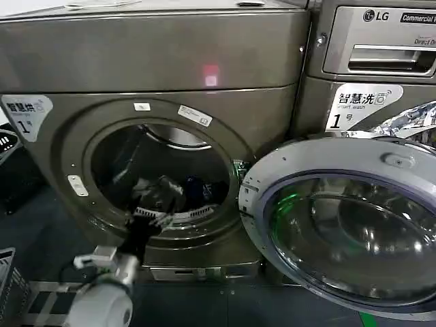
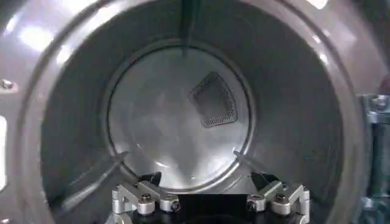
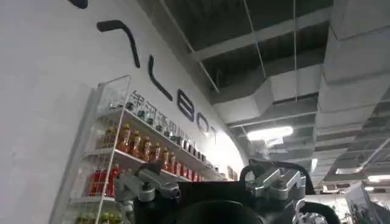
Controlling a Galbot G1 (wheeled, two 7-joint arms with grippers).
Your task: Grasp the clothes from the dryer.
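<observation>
From the head view, the robot's white left arm rises from the bottom edge and its dark left gripper (image 1: 144,221) sits at the lower lip of the round porthole of the big bronze-grey metal dryer (image 1: 157,61), which carries a white label marked "1". Its jaws are spread wide. Just past the gripper, on the drum floor, lies the small heap of clothes (image 1: 170,194), pale cloth beside a dark piece. The grey-rimmed glass porthole door (image 1: 347,231) hangs swung wide to the right, leaving the opening unobstructed. A silver LG machine (image 1: 375,61) stands against the dryer's right side.

In the left wrist view, the gripper's metal mounts sit at the near edge, facing the steel drum's round back wall (image 2: 170,115) with a perforated mesh vent (image 2: 213,100); the drum ahead is open room.

In the right wrist view, the right gripper (image 3: 213,195) points up toward the ceiling ducts beside a white wire shelf of bottled drinks (image 3: 134,152); its jaws are wide open.
</observation>
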